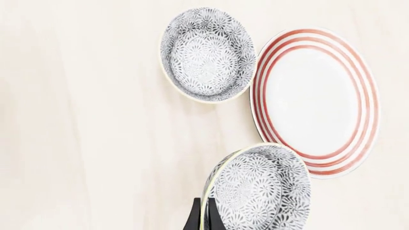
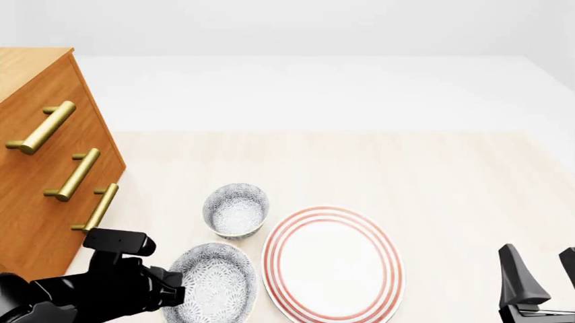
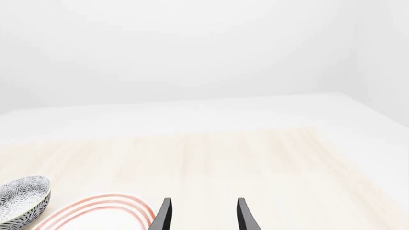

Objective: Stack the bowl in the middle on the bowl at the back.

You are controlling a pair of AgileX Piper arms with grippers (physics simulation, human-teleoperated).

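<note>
The bowl in the middle (image 2: 213,282) is a small grey-black speckled bowl, tilted on edge near the front of the table. My left gripper (image 2: 176,291) is shut on its rim; in the left wrist view the dark fingers (image 1: 194,219) pinch the rim of this bowl (image 1: 261,189). The look-alike bowl at the back (image 2: 235,210) stands upright on the table, apart from the held one, and shows further along the fingers' line (image 1: 208,53). My right gripper (image 2: 540,286) stands open at the front right, with nothing between its fingers (image 3: 164,214).
A large white plate with red rings (image 2: 332,262) lies just right of both bowls (image 1: 316,96). A wooden drawer cabinet with brass handles (image 2: 45,168) stands along the left side. A speckled bowl (image 3: 22,199) and the plate's rim (image 3: 102,207) show in the right wrist view.
</note>
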